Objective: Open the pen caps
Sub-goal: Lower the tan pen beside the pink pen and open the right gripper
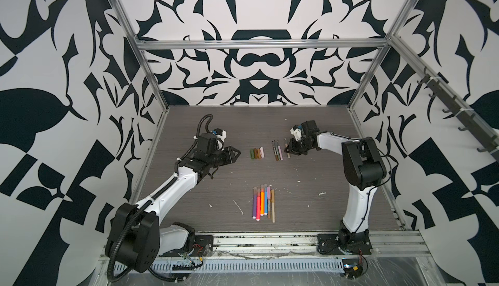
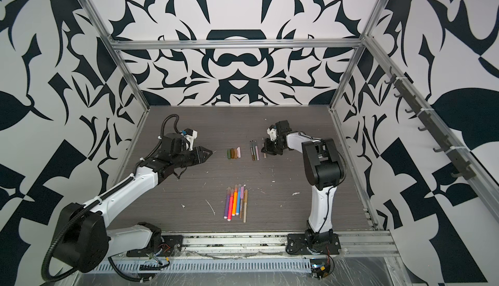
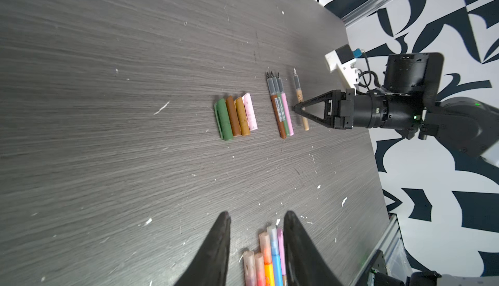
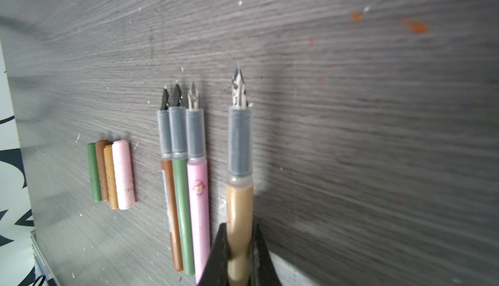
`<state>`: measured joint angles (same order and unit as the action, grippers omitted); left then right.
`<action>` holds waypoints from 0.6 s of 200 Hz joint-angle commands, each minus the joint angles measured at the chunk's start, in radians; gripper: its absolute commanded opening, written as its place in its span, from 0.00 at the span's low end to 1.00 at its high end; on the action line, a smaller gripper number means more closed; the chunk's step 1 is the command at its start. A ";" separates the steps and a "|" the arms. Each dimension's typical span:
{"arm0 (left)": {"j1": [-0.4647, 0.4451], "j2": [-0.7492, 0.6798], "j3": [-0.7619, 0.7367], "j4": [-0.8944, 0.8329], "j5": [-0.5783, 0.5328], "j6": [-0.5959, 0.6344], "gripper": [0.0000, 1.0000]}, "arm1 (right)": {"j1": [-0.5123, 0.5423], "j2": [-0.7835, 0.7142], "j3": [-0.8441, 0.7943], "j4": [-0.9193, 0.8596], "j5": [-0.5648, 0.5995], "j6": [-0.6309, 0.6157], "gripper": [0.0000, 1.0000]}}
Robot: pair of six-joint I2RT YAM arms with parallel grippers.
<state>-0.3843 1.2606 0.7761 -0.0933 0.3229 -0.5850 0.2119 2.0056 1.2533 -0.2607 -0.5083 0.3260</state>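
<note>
Four caps (image 4: 112, 174), tan pen (image 4: 239, 190) in right pincer (image 4: 239, 228)

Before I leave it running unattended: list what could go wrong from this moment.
1. The right claw grips the tan pen beside the three uncapped pens; setting it down could knock that row askew.
2. Its bare nib points out unprotected; a low move might scrape or mark the table.
3. The left claw hangs open near the loose caps; a sweep could scatter them.
</note>
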 commanded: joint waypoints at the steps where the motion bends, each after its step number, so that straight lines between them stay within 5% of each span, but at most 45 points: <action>1: 0.002 0.006 0.016 0.018 0.023 -0.012 0.36 | 0.004 -0.023 -0.015 0.010 -0.031 0.002 0.00; 67: 0.003 -0.003 0.016 0.009 0.018 -0.004 0.36 | 0.004 -0.013 -0.012 0.005 -0.035 0.008 0.00; 120: 0.002 0.002 0.020 0.015 0.034 -0.010 0.36 | 0.006 -0.016 0.008 -0.013 -0.042 0.000 0.28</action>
<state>-0.3843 1.2636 0.7765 -0.0875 0.3386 -0.5888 0.2119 2.0060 1.2499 -0.2619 -0.5346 0.3340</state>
